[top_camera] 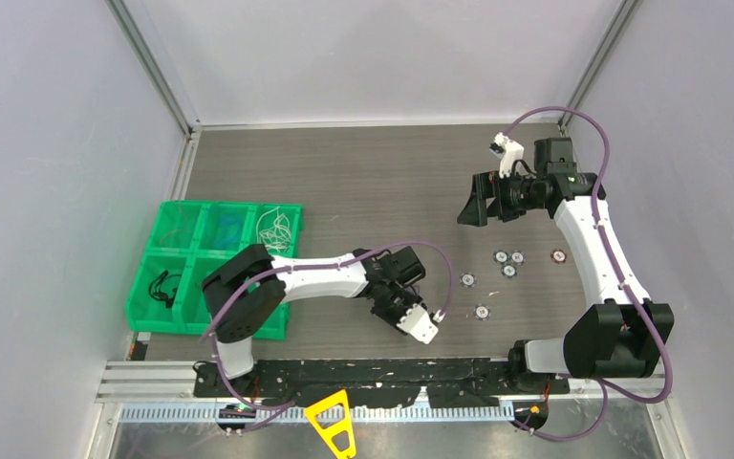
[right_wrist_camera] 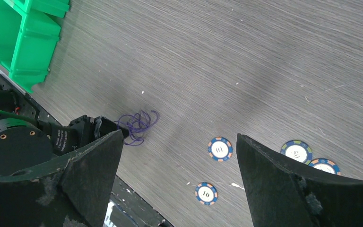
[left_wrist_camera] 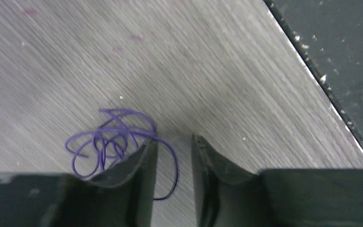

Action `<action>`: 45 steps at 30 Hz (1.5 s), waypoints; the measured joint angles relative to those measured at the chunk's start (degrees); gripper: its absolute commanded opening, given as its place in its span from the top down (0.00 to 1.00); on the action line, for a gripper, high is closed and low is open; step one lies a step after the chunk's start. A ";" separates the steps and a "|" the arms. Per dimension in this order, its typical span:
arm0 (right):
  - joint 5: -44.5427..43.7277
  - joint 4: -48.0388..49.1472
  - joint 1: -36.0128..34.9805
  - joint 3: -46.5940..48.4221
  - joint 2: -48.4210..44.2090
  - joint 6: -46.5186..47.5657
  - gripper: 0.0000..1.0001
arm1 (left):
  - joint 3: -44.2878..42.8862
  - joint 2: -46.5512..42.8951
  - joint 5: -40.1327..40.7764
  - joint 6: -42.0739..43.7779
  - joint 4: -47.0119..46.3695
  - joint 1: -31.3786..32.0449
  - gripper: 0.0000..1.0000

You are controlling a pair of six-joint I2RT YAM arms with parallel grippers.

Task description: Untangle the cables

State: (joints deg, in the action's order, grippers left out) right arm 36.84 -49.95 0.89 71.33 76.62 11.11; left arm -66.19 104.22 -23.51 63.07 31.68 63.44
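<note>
A loose coil of blue-purple cable [left_wrist_camera: 121,126] lies on the grey tabletop. One of its loops runs into the gap between the fingers of my left gripper [left_wrist_camera: 174,140], which sits low over it with its jaws a little apart, not clamped on the wire. In the right wrist view the same cable [right_wrist_camera: 137,124] lies just beyond the left gripper's tips. From above the left gripper [top_camera: 380,308] covers it. My right gripper [top_camera: 468,206] hangs high at the back right, open and empty [right_wrist_camera: 179,136]. A white cable [top_camera: 274,229] and a black cable [top_camera: 162,287] rest in bin compartments.
The green compartment bin [top_camera: 167,316] stands at the left. Several round chips [top_camera: 508,258] lie between the arms on the right, two of them [right_wrist_camera: 220,149] below the right gripper. The black base rail [left_wrist_camera: 340,47] runs along the near table edge.
</note>
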 measured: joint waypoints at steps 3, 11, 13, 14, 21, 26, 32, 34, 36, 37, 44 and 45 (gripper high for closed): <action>0.20 0.02 0.11 -0.02 -0.02 -0.22 0.05 | -0.04 0.55 2.67 -0.50 -0.85 0.04 1.00; 0.42 0.07 0.37 -0.11 -0.24 -0.57 0.05 | -6.29 -11.67 0.57 -13.51 4.70 -8.92 1.00; 0.48 0.09 0.37 -0.11 -0.26 -0.57 0.05 | -14.34 -15.02 0.00 -19.43 5.44 -16.83 1.00; 0.55 0.09 0.37 -0.13 -0.26 -0.57 0.05 | -19.21 -16.57 2.27 -20.83 5.68 -20.92 1.00; 1.16 0.20 0.37 -0.44 -0.63 -0.63 0.05 | -19.85 -38.16 8.48 -23.54 15.02 -34.14 1.00; 1.77 0.20 0.37 -0.44 -0.63 -0.81 0.05 | -18.34 -45.46 0.42 -23.02 32.74 -46.05 1.00; 2.25 0.20 0.37 -0.46 -0.63 -0.94 0.05 | -9.77 -45.44 -6.80 -16.74 47.54 -57.94 1.00; 2.32 0.20 0.37 -0.59 -0.63 -0.96 0.05 | -4.55 -45.70 -7.13 -14.56 49.90 -59.93 1.00; 2.34 0.22 0.37 -0.83 -0.63 -0.94 0.05 | -0.26 -46.31 -6.97 -13.07 50.51 -61.42 1.00; 2.34 0.20 0.37 -0.96 -0.66 -0.94 0.05 | 1.16 -46.56 -6.91 -12.66 50.40 -61.83 1.00; 2.36 0.20 0.37 -1.77 -1.18 -0.94 0.05 | 8.31 -45.16 -5.18 -11.34 46.10 -62.49 1.00; 2.36 0.20 0.37 -1.84 -1.22 -0.92 0.05 | 8.98 -44.39 -4.72 -11.37 45.05 -62.49 1.00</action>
State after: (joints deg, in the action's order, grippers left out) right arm 39.20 -49.76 1.26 69.49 75.40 10.20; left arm -57.21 59.83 -28.23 51.70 76.73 0.95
